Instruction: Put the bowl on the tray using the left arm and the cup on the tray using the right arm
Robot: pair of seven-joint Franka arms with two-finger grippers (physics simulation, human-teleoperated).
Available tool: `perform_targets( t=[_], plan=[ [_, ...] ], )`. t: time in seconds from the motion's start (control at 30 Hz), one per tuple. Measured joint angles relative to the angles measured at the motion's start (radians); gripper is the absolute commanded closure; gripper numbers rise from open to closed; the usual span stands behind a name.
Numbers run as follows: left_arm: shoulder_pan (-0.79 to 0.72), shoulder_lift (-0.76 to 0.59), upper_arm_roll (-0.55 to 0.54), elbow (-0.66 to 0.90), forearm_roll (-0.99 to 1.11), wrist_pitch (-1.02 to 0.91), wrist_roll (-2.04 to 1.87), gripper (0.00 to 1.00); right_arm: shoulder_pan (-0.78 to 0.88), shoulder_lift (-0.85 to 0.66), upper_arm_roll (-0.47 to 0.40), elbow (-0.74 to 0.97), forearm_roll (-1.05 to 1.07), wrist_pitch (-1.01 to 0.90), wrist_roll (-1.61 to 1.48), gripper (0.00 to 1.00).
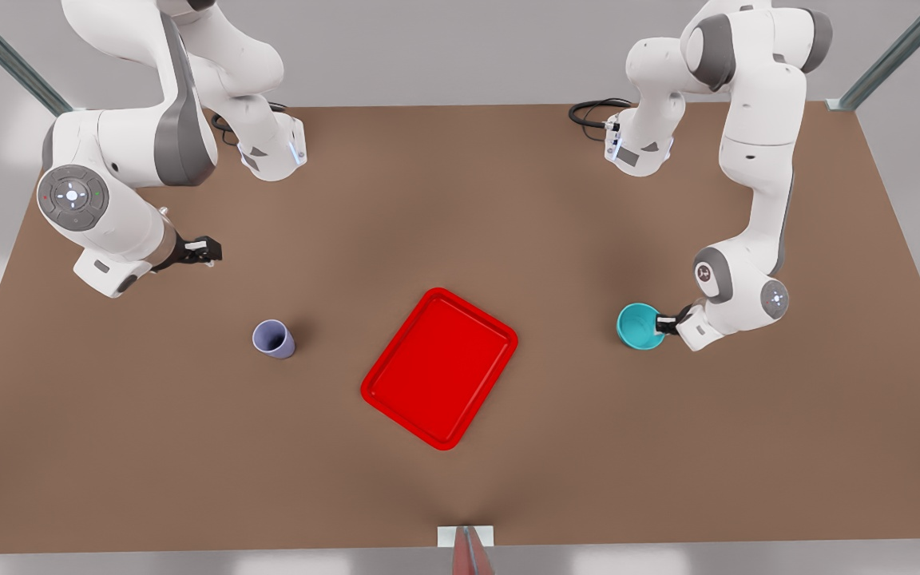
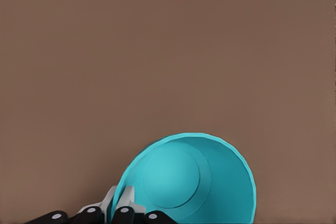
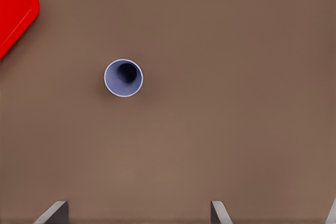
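The red tray (image 1: 439, 368) lies flat on the brown table (image 1: 460, 479), about in the middle, turned at a slant. Nothing sits on it.

The bowl (image 1: 639, 326) is teal and round. It is on the front view's right, well apart from the tray. The left gripper (image 1: 665, 323) is at the bowl's rim on the side away from the tray. In the left wrist view its fingers (image 2: 122, 203) are clamped on the rim of the bowl (image 2: 194, 182), one finger inside and one outside. The bowl looks tipped toward the camera there, so you can see its round floor. I cannot tell if it is touching the table.

The cup (image 1: 274, 339) is pale purple and stands upright on the table, on the front view's left, apart from the tray. Its inside is dark. The right gripper (image 1: 203, 251) is up and farther back than the cup, not touching it. In the right wrist view the cup (image 3: 123, 78) is seen from above, with a corner of the tray (image 3: 16, 11) nearby. The two fingertips (image 3: 52, 213) at the edge of that view are wide apart and hold nothing
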Motion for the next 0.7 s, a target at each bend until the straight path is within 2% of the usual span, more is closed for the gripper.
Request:
perform_targets(
  t=[0.1,0.2,0.27,0.33,0.5,0.67,0.7],
  plan=[
    [-0.027,-0.056,0.001,0.045,0.004,-0.032,-0.014,0.79,0.002,0.001,-0.004,0.0,0.0,-0.001,-0.001,0.0],
    [-0.164,-0.079,-0.001,0.186,0.055,-0.075,-0.104,0.79,-0.001,0.005,-0.006,0.0,0.0,-0.001,-0.001,0.0],
    [-0.256,0.023,-0.001,0.387,0.082,-0.125,-0.184,0.79,-0.001,0.012,-0.006,0.001,0.0,-0.001,-0.001,0.0],
    [-0.352,0.109,-0.001,0.513,0.097,-0.165,-0.276,0.79,0.002,0.015,-0.006,0.001,0.0,-0.001,0.0,0.0],
    [-0.496,0.213,-0.002,0.609,0.108,-0.22,-0.495,0.79,0.007,0.058,-0.006,0.0,0.005,-0.001,0.002,0.0],
    [-0.51,0.362,-0.038,0.808,0.11,-0.228,-0.695,0.79,0.131,0.253,-0.006,0.002,0.052,0.076,0.044,0.0],
    [-0.511,0.376,-0.043,0.823,0.111,-0.225,-0.73,0.74,0.16,0.293,-0.005,0.002,0.062,0.109,0.06,0.0]
  ],
)
